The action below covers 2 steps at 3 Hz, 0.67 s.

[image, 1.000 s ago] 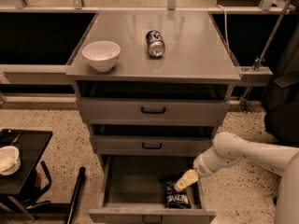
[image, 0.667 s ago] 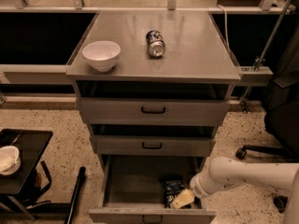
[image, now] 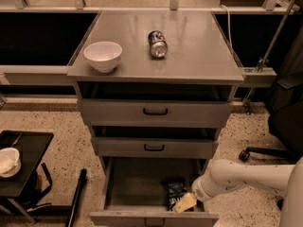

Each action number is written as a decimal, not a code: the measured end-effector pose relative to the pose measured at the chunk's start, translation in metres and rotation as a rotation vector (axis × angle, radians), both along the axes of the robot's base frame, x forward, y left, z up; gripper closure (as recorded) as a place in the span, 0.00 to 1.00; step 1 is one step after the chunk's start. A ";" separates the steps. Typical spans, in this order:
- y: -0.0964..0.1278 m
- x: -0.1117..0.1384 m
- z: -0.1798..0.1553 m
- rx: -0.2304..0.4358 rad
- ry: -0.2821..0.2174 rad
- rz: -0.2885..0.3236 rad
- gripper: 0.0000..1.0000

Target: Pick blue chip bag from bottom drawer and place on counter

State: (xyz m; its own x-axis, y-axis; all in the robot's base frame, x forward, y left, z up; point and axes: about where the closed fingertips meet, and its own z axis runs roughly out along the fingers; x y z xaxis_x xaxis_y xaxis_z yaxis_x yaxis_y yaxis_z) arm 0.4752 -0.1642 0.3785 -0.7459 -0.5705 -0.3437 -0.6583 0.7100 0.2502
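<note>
a: what's the room like around the grey metal three-drawer cabinet [image: 208, 148]?

b: it stands on a pale speckled stone floor [image: 61, 122]. behind the cabinet a dark recess runs under a long pale ledge. left of the cabinet is a low black side stand [image: 28, 145] with a white dish [image: 8, 161] on it. right of the cabinet is the dark wheeled base of an office chair [image: 265, 152].

a: and on top?

b: the cabinet's flat, smooth grey metal table [image: 199, 46] shines a little. a round white ceramic bowl [image: 102, 56] sits upright near its front left corner. a blue-and-silver soda can [image: 157, 43] lies on its side near the middle, apart from the bowl.

a: the drawers?

b: the cabinet's two shallow upper drawers are partly open. the deep grey bottom drawer [image: 137, 183] is pulled out towards the camera.

a: where's the bag?

b: the small crinkly dark navy-blue chip bag [image: 173, 189] lies on the bottom of that drawer, towards the cabinet's right side and near the drawer front. it looks rumpled, with pale lettering i can't read.

a: and the tool?

b: the cream-coloured tool [image: 185, 202] sits at the end of a rounded white arm [image: 246, 174] reaching in from the cabinet's right. it is down inside the bottom drawer, against the bag's front right edge. whether it is released or grasping the bag, i cannot tell.
</note>
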 end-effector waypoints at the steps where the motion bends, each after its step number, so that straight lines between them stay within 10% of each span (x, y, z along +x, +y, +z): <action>1: -0.002 0.004 -0.040 -0.017 -0.037 0.018 0.00; 2: 0.007 0.048 -0.069 -0.005 -0.171 -0.019 0.00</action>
State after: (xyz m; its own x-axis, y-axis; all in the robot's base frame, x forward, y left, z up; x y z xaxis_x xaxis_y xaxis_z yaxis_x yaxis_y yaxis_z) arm 0.5227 -0.1574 0.3093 -0.6873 -0.5592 -0.4637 -0.6776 0.7235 0.1320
